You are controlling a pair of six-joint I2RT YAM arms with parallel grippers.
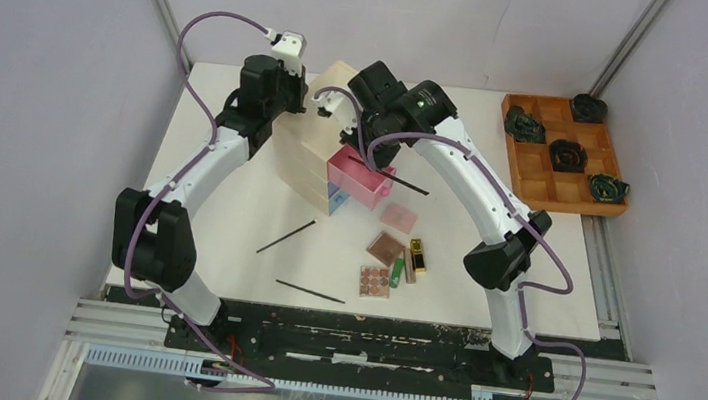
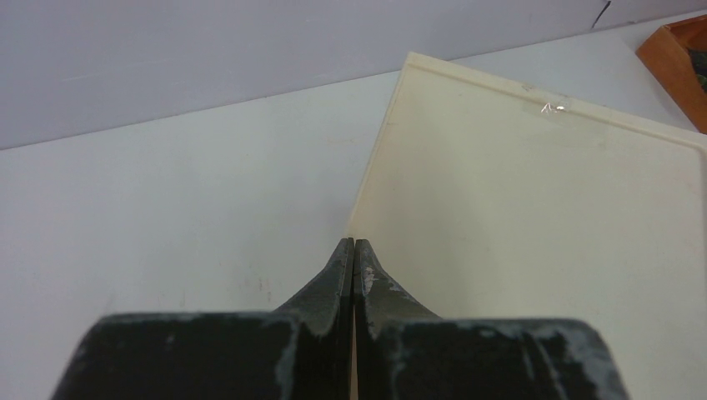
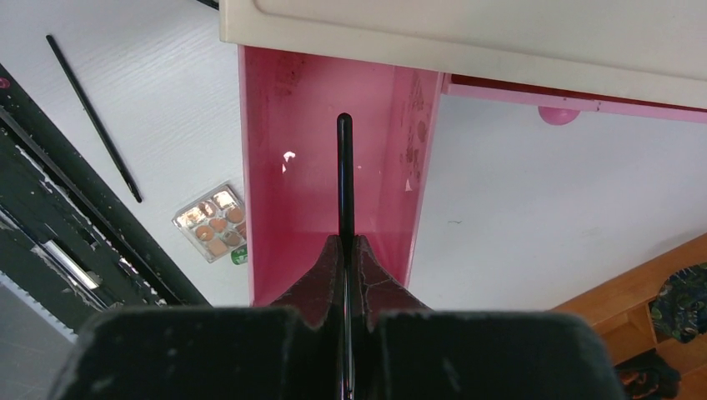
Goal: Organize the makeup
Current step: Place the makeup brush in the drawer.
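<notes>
Both arms (image 1: 205,165) (image 1: 478,179) arch forward; right claw (image 3: 349,242) pinches black stick (image 3: 344,175) over pink drawer (image 3: 283,167), left claw (image 2: 353,243) closed.

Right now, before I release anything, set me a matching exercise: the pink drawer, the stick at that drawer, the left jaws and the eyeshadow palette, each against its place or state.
Things:
1 pink drawer
2 black stick at the drawer
3 left jaws
4 palette

Places or states:
A shut on nothing, at the chest's top edge
B flat on the table, beside the green tube
C pulled open
D clamped in the right jaws, tip over the drawer

Pairs: 1-C, 2-D, 3-A, 4-B
</notes>
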